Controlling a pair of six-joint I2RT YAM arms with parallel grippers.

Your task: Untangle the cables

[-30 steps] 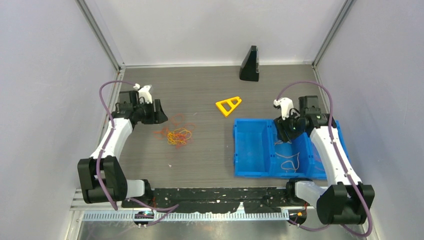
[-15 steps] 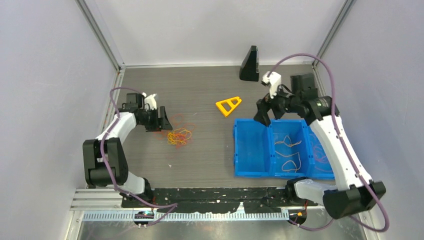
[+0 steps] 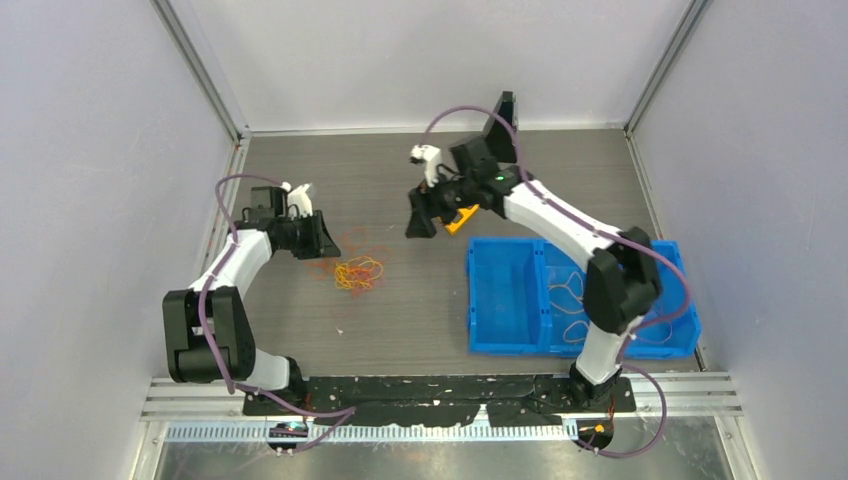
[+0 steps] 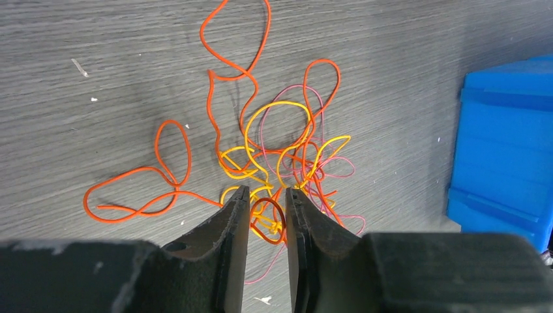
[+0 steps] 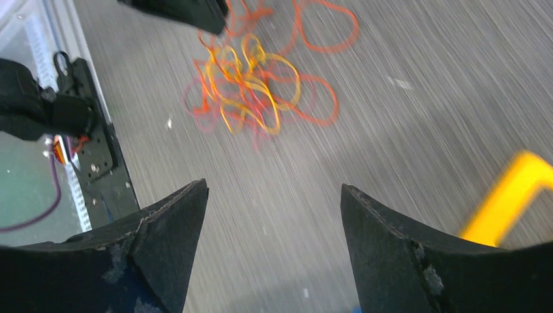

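The cables (image 3: 356, 268) lie in a loose tangle of orange, yellow and red loops on the grey table. In the left wrist view the tangle (image 4: 280, 150) lies just ahead of and under my left gripper (image 4: 268, 190). Its jaws stand a narrow gap apart, with a small dark orange loop and a yellow knot on the table between them. In the top view the left gripper (image 3: 322, 243) is at the tangle's left edge. My right gripper (image 5: 274, 186) is wide open and empty, hovering above the table right of the tangle (image 5: 251, 85). It also shows in the top view (image 3: 420, 222).
A blue bin (image 3: 505, 300) with compartments at the right holds a few thin strands (image 3: 580, 300). A rigid yellow triangular frame (image 3: 464, 217) lies partly under the right arm, and is blurred in the right wrist view (image 5: 515, 192). A black wedge stand (image 3: 503, 118) is at the back.
The right arm has swung from over the blue bin leftwards across the table toward the tangle. The left gripper has stayed at the tangle's left edge.
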